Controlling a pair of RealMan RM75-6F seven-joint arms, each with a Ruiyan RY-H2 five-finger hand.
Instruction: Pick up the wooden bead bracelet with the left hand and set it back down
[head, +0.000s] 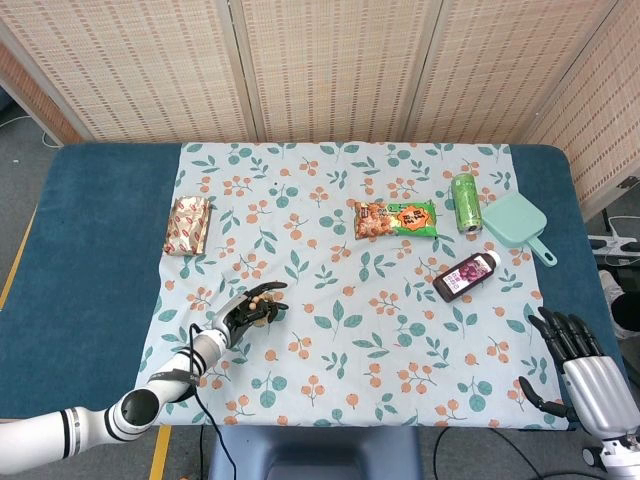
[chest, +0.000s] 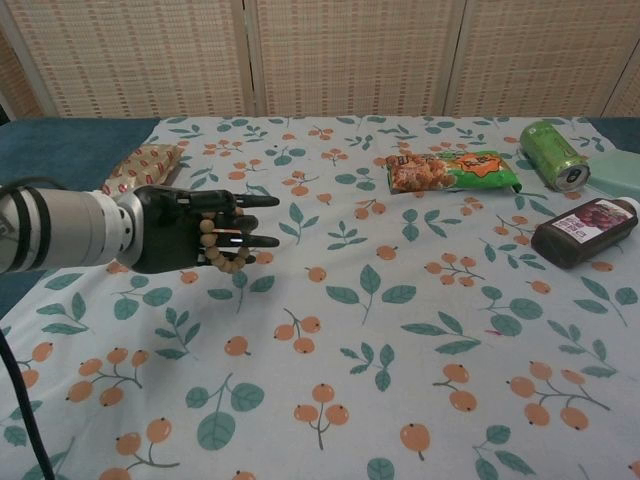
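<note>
My left hand (chest: 185, 228) hovers over the left part of the floral cloth, its dark fingers stretched toward the right. The wooden bead bracelet (chest: 218, 241) hangs looped around those fingers, held off the cloth. From the head view the same left hand (head: 243, 314) and the bracelet (head: 260, 307) sit near the cloth's front left. My right hand (head: 572, 345) rests at the table's front right corner, fingers spread, holding nothing.
A snack packet (head: 189, 224) lies back left. A green-orange snack bag (head: 396, 218), a green can (head: 465, 201), a dark bottle (head: 465, 275) and a mint dustpan (head: 517, 222) occupy the right side. The cloth (head: 350, 340) ends at the table's front edge.
</note>
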